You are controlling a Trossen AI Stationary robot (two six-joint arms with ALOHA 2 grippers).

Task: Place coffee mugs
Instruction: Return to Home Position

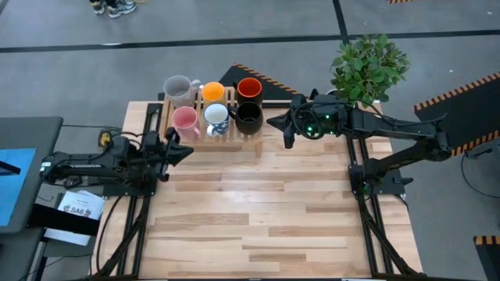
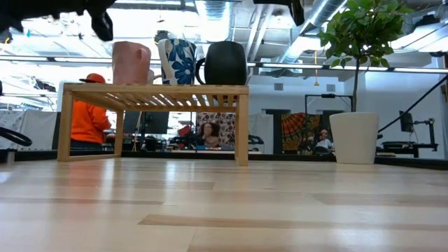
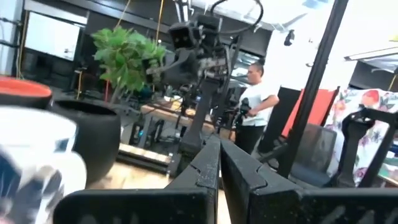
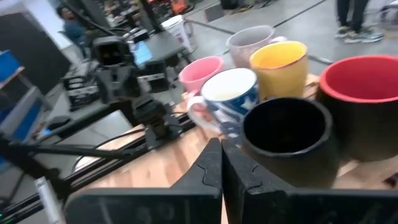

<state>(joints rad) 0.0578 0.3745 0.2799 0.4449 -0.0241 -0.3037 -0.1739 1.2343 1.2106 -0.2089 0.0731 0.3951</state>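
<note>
Pale wood makes up the shelf at the far edge of the table. From above it carries all six mugs in two rows: grey mug, orange mug and red-inside mug behind, with pink mug, white mug and black mug in front. The left gripper hovers near the pink mug, and the right gripper is just beside the black mug.

At table height the front three stand upright on top of the shelf, with a plant pot well apart.

The left wrist camera shows that arm's fingers pressed together and empty. The right wrist camera shows the same of its own.
</note>
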